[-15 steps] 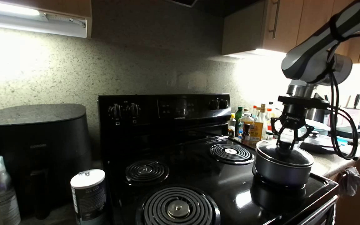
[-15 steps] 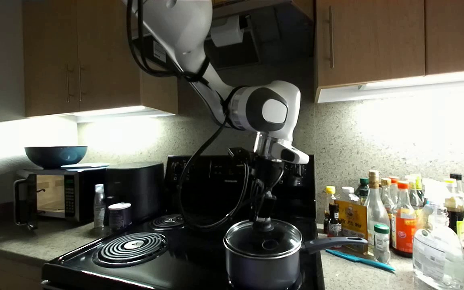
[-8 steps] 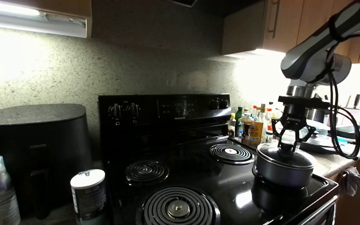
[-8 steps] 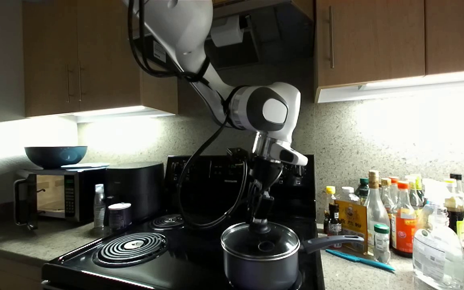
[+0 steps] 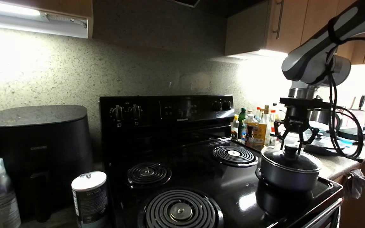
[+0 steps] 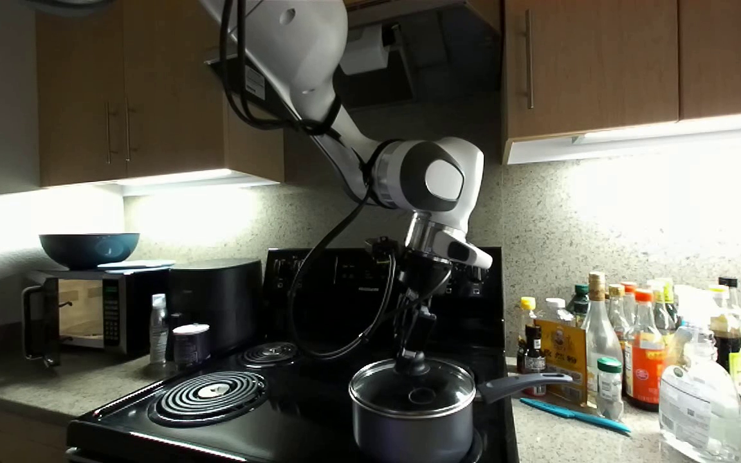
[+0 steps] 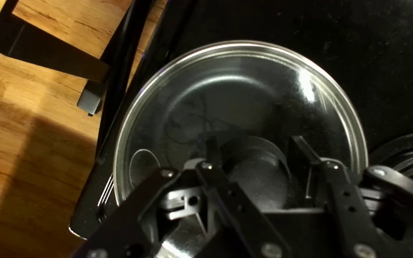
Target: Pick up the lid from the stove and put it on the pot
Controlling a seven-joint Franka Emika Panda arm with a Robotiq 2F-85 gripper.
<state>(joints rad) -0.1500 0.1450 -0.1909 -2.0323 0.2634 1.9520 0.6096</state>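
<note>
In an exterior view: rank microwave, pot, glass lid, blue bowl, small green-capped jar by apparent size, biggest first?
1. microwave and pot: too alike to rank, and the pot looks nearer the camera
2. glass lid
3. blue bowl
4. small green-capped jar

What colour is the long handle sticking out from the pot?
Grey. The pot handle shows best in an exterior view.

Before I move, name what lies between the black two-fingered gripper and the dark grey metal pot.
The round, clear glass lid lies there, on the pot, its black knob between the jaws of the gripper; an exterior view shows this.
</note>
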